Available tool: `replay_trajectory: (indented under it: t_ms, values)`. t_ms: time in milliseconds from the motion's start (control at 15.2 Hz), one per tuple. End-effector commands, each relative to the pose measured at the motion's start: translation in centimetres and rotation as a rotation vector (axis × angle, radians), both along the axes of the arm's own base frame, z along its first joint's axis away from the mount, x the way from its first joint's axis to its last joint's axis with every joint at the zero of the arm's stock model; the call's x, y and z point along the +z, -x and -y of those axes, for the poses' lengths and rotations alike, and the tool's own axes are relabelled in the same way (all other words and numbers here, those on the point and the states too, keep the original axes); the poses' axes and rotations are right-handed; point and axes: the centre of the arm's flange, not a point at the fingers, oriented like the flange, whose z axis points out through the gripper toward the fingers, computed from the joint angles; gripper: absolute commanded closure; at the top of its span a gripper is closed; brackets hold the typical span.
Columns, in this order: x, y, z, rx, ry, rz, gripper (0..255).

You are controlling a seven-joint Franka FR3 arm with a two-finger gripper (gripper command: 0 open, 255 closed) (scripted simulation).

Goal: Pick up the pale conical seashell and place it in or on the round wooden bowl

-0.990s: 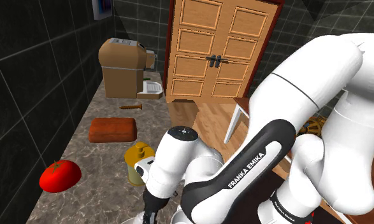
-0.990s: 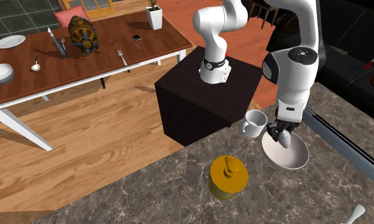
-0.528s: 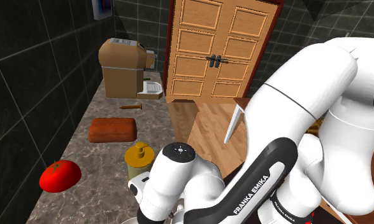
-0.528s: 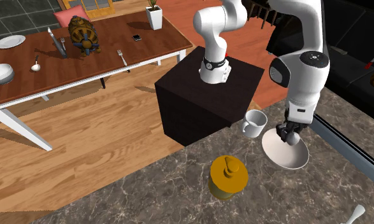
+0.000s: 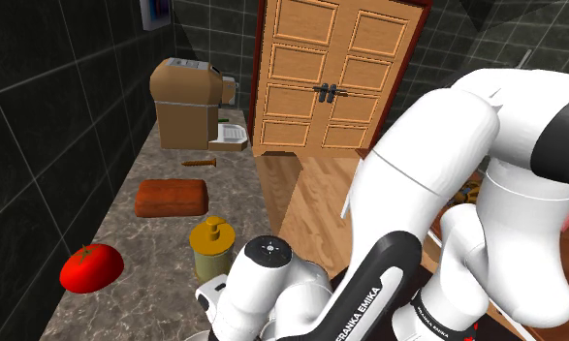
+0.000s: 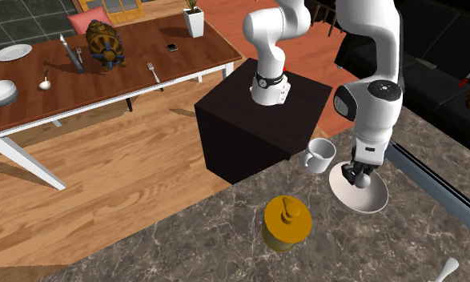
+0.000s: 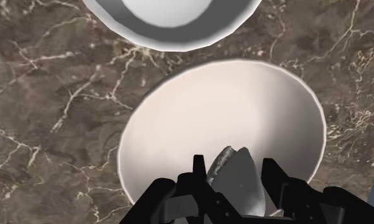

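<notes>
Seashell [image 7: 237, 179], pale grey and pointed, is clasped between the gripper [image 7: 233, 164]'s black fingers, low inside the round off-white bowl [image 7: 192, 114] and close to its near wall. Whether its tip touches the bowl's floor I cannot tell. The far rim lies just beside a white mug [image 7: 172, 22], with a thin strip of marble counter [image 7: 45, 95] between them. In the second exterior view a yellow jar [image 6: 287, 223] stands well apart, with bare marble between it and the bowl.
</notes>
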Motion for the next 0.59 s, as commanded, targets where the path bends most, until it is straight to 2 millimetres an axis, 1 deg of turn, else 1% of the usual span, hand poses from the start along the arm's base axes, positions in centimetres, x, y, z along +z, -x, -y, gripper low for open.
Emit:
replay_trajectory:
  t_ms: [0, 462, 528]
  values:
    - [-0.96, 0.04, 0.02, 0.0, 0.0, 0.0, 255]
    - [-0.96, 0.04, 0.02, 0.0, 0.0, 0.0, 255]
    - [-0.96, 0.04, 0.02, 0.0, 0.0, 0.0, 0]
